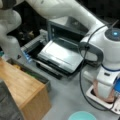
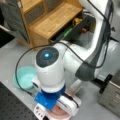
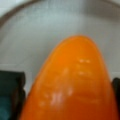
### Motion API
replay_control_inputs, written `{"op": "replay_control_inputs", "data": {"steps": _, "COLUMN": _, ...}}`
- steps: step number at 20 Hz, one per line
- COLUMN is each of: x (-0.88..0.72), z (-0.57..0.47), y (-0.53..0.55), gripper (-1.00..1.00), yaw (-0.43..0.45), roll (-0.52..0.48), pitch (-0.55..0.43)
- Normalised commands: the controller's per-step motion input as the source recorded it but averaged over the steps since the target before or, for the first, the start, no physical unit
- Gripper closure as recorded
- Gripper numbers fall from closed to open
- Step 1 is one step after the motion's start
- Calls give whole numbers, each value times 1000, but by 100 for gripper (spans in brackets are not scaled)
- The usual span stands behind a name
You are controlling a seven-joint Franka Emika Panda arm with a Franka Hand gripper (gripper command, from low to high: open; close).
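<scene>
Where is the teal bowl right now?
The teal bowl sits on the grey table at a front view's left, beside the arm's white wrist and below the wooden shelf; it also peeks in at a front view's bottom edge.

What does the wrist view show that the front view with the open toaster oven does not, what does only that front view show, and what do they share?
Only the wrist view shows the orange object close up, filling the space between the gripper's dark fingers above a pale round dish.

Only the front views show the toaster oven with its door folded down, the wooden shelf and the teal bowl.

Both show the gripper low over a white holder, though its fingers show only at the wrist.
</scene>
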Motion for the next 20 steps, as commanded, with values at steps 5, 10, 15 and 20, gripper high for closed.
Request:
{"op": "replay_control_inputs", "data": {"steps": 5, "x": -22, "z": -53, "y": 63, "gripper": -100, "yaw": -36, "roll": -104, "pitch": -63}}
{"op": "replay_control_inputs", "data": {"steps": 10, "x": -16, "z": -43, "y": 54, "gripper": -100, "yaw": -42, "roll": -112, "pitch": -59}}
{"op": "replay_control_inputs", "data": {"steps": 15, "x": -17, "z": -17, "y": 40, "gripper": -100, "yaw": -49, "roll": -114, "pitch": -47}}
{"op": "replay_control_inputs", "data": {"steps": 20, "x": -98, "z": 176, "y": -79, "gripper": -100, "yaw": -66, "roll": -101, "pitch": 14}}
